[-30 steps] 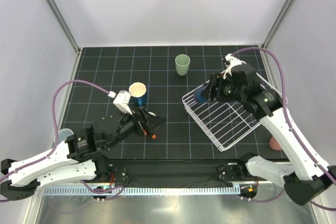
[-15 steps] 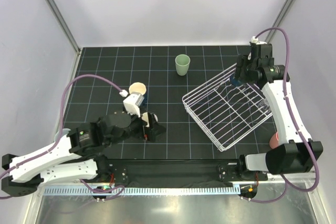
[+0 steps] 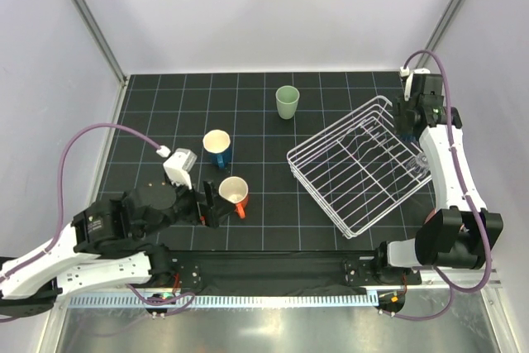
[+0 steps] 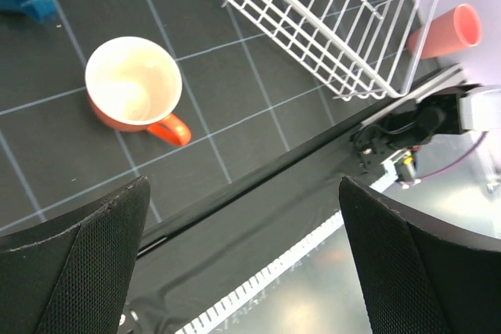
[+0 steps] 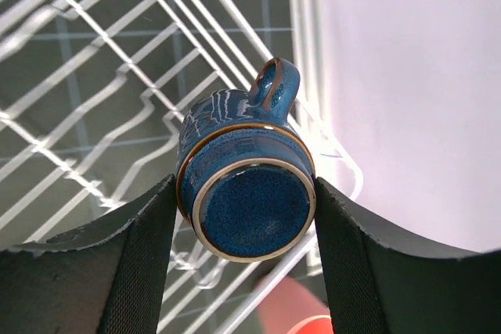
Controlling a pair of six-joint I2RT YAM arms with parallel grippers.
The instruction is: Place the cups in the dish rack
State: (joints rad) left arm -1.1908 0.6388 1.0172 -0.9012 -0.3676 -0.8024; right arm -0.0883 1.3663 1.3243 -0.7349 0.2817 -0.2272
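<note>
My right gripper (image 5: 244, 185) is shut on a dark blue mug (image 5: 246, 209), its base toward the camera, held above the white wire dish rack (image 5: 117, 76) near its far right corner (image 3: 359, 167). In the top view the right gripper (image 3: 410, 120) hides that mug. My left gripper (image 4: 243, 185) is open and empty, just left of an upright orange mug (image 3: 234, 193), which also shows in the left wrist view (image 4: 133, 84). A blue mug with cream inside (image 3: 217, 145) and a pale green tumbler (image 3: 287, 102) stand on the mat.
A pink cup (image 4: 446, 30) lies beyond the rack's near right corner, by the right arm's base. The black gridded mat (image 3: 165, 113) ends at white walls at the back and both sides. The rack sits turned at an angle.
My left gripper, still open, has drawn back left from the upright orange mug. My right arm has carried the dark blue mug to the rack's far right.
</note>
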